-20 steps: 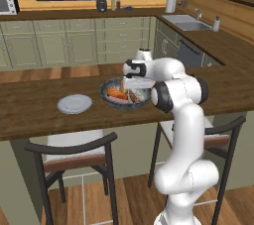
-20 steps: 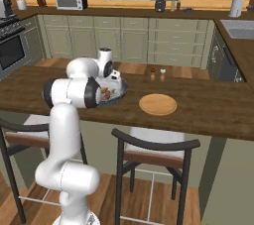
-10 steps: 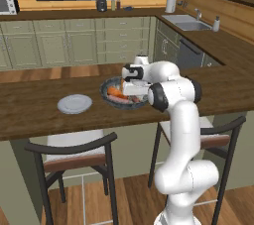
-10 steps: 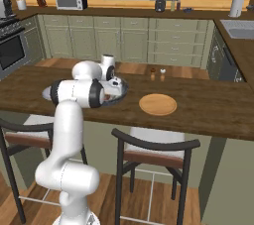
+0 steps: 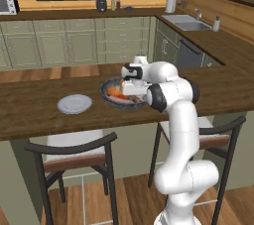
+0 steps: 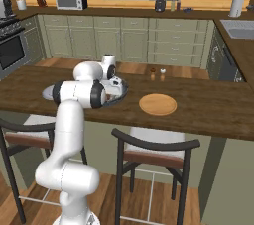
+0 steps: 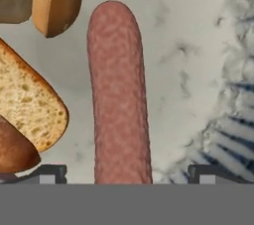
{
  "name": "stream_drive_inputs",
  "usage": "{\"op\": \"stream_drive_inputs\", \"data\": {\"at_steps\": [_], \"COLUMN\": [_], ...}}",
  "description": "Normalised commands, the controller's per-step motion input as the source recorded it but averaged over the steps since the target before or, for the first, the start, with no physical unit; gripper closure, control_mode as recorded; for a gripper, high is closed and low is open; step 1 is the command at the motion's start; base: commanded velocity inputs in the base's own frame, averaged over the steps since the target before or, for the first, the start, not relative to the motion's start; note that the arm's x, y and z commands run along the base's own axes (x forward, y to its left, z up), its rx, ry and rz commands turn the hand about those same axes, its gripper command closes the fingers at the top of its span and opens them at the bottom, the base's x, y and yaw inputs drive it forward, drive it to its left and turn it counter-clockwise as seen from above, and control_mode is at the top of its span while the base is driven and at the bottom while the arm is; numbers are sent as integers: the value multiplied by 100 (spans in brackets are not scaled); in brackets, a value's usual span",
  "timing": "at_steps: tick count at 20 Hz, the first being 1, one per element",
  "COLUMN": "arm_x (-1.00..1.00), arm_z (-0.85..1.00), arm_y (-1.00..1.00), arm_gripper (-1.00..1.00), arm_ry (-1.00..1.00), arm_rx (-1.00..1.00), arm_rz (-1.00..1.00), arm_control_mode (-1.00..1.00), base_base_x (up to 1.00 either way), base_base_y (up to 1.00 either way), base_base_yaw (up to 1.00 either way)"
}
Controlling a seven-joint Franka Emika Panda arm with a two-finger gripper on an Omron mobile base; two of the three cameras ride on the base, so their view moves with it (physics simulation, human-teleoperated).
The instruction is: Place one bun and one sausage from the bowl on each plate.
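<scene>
hand view: claw (image 7: 120,174) released astride sausage (image 7: 119,95) in bowl (image 7: 198,70).

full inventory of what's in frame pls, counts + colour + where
bowl: 1, speckled grey-blue, dark rim, on the wooden counter under the hand
sausage: 1 in the hand view, reddish-brown, lying on the bowl's pale floor, between the finger tips
buns: several pieces, golden-brown, beside the sausage in the bowl; exact count unclear
grey plate: 1, pale grey-white, on the counter beside the bowl
tan plate: 1, tan-orange, on the counter on the bowl's other side
shakers: 2, small, at the counter's far edge
stools: 2, dark frames, in front of the counter
microwave: 1, back counter
sink: 1, side counter
tool: 1, open, low over the bowl, straddling the sausage
</scene>
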Motion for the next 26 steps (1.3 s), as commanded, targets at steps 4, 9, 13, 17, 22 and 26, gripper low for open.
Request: {"op": "stream_drive_inputs", "data": {"at_steps": [4,9,13,17,22,26], "arm_x": [0,0,13,42,-19,-42], "arm_z": [0,0,-39,-82,24,80], "arm_y": [0,0,3,18,5,0], "arm_gripper": [100,100,100,100,100,100], "arm_ry": [0,0,4,12,1,0], "arm_rx": [0,0,-2,-10,-7,-4], "arm_rz": [0,0,0,0,-4,-10], "arm_control_mode": [-100,-100,-100,-100,-100,-100], "base_base_x": [0,0,0,0,0,0], "base_base_y": [0,0,0,0,0,0], "base_base_yaw": [0,0,0,0,0,0]}}
